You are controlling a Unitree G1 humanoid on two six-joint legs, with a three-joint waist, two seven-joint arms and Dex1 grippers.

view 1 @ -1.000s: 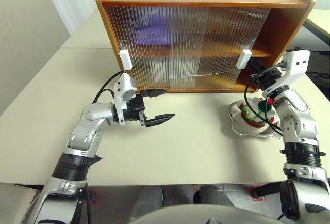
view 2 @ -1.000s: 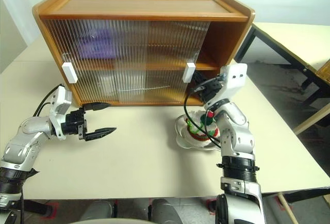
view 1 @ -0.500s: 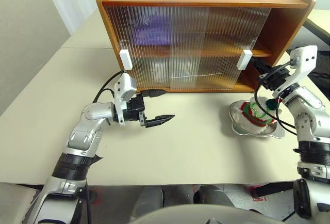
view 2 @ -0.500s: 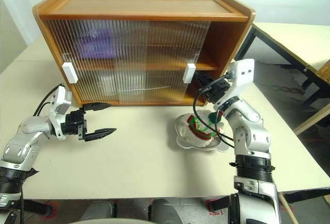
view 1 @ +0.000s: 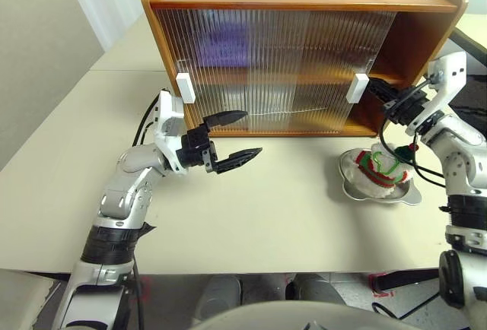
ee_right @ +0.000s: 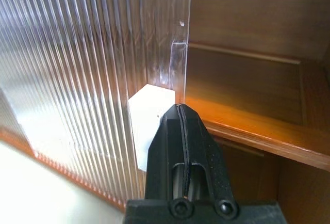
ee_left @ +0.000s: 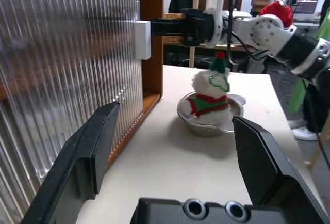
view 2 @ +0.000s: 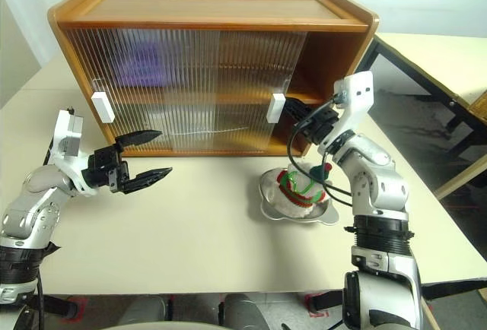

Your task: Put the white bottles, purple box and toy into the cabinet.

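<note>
Right gripper (ee_right: 180,111) closed, empty, tip at, maybe touching, door handle (view 1: 354,87); left gripper (view 1: 237,134) wide open, empty; toy (view 1: 378,169) in dish (view 1: 404,194) on desk (view 1: 289,201).

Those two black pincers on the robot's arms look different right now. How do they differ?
The left pincer has its two black fingers spread wide apart, while the right pincer has its fingers pressed shut. The left one hangs over the bare cream table, touching nothing; the right one's tip is against the white rectangular handle of the ribbed sliding door. Both hold nothing and point roughly level.
</note>
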